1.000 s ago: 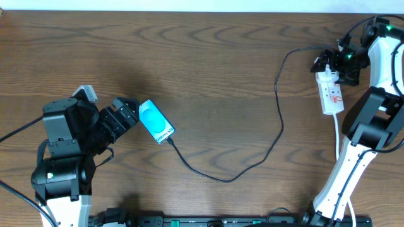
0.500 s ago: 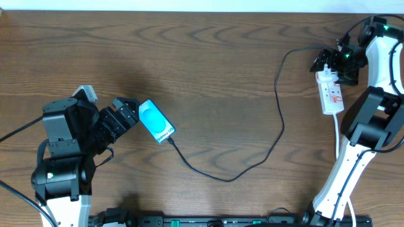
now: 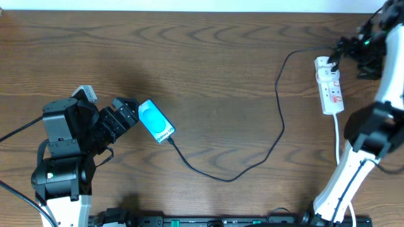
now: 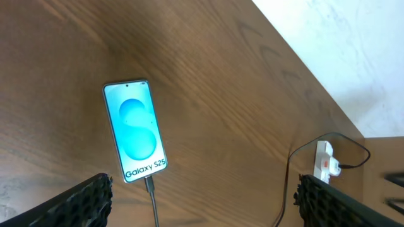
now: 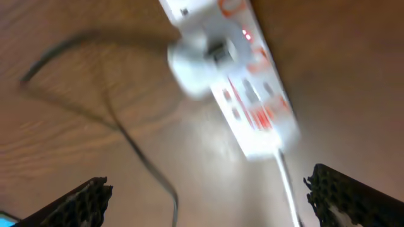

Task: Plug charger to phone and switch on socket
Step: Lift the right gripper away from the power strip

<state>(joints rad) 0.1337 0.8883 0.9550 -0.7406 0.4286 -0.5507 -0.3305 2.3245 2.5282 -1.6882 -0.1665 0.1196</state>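
The phone [image 3: 155,122] lies on the table at the left, screen lit blue; it also shows in the left wrist view [image 4: 134,130]. The black charger cable [image 3: 278,126] runs from the phone's lower end, where its plug tip [image 4: 149,184] sits in the port, across to the white socket strip [image 3: 329,85] at the right. A white adapter [image 5: 196,60] sits in the strip [image 5: 252,107], and a small red light [image 5: 246,34] glows on it. My left gripper [image 3: 123,113] is open and empty just left of the phone. My right gripper [image 3: 353,50] is open, raised right of the strip's far end.
The strip's white cord [image 3: 338,135] runs toward the front edge beside the right arm's base [image 3: 369,126]. A pale wall [image 4: 328,44] lies beyond the table's far edge.
My right gripper has lifted off the strip's far end and moved up and to the right, leaving the strip uncovered. The left arm, phone and cable have not moved.
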